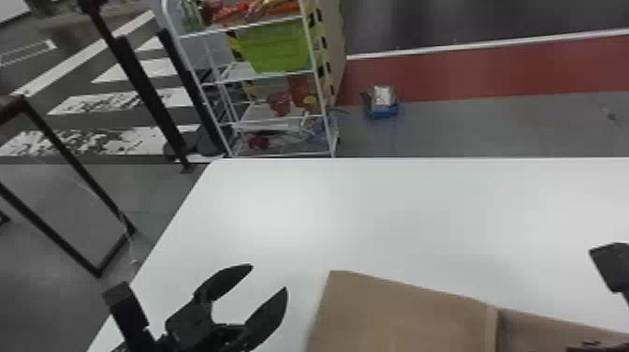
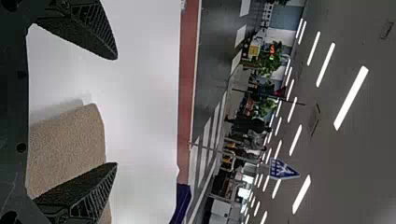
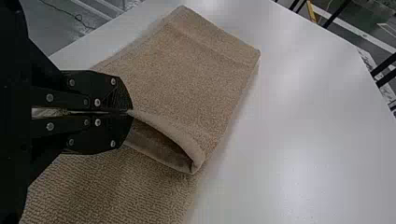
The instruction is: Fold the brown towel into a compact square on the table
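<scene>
Beyond the flat white table [image 1: 421,210] stands a white metal rack [image 1: 281,154]; I have the left gripper [image 1: 268,278] open, the right gripper [image 1: 601,347] pinching the brown cloth towel [image 1: 402,309], its length running left-right.

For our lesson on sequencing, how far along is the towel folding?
Looks partway: part of the brown towel lies doubled over. In hand: the right pincer grips the fold's edge. Left: the stretch past that edge lies spread, so no compact square yet.

Blue sign [image 2: 282,169], right of centre in the lower half of the left wrist view: white marking, too small to interpret. Text and numbers: none legible.
</scene>
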Robot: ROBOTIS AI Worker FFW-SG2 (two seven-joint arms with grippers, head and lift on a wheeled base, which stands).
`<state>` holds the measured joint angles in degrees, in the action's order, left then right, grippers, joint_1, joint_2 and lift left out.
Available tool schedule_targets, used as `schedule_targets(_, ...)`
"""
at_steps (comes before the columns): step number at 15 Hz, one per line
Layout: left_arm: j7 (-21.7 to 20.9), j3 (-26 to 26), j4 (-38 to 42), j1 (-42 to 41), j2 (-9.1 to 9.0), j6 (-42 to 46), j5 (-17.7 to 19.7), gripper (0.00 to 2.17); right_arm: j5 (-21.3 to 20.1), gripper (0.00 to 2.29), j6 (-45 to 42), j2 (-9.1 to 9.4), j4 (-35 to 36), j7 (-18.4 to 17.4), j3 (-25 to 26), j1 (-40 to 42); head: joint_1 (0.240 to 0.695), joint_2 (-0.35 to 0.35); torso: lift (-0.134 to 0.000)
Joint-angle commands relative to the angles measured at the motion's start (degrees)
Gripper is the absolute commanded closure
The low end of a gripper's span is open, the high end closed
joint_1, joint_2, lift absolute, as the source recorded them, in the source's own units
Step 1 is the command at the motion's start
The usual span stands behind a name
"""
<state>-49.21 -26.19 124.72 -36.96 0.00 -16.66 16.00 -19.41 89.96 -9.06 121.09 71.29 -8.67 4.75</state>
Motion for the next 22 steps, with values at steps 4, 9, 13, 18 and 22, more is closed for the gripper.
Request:
schedule_targets(4,0.08,0.0,-0.09,0.05,-0.15,0.0,0.0,0.07,-0.1,0.71,0.12,-0.43,0.37,3.42,1.73,0.08,0.695,0.305,-0.124)
schedule_targets(9,-0.01,0.0,0.0,0.05,-0.15,0.0,-0.09,0.07,-3.0,0.71,0.12,-0.43,-1.65,3.77,-1.17,-0.62,0.695,0.302,-0.124)
schedule_targets(13,-0.01,-0.09,0.0,0.05,-0.15,0.0,-0.09,0.07,-4.14,1.03,0.12,-0.17,-2.0,4.3,-2.05,-0.8,0.695,0.309,-0.124)
schedule_targets(18,-0.1,-0.09,0.0,0.05,-0.15,0.0,-0.09,0.07,-4.14,1.24,0.12,-0.08,-2.18,4.21,-1.96,-1.06,0.695,0.314,-0.124)
schedule_targets(22,-0.1,-0.09,-0.09,0.05,-0.15,0.0,-0.09,0.07,-4.05,1.24,0.12,0.1,-3.41,3.95,-1.44,-1.15,0.695,0.311,-0.124)
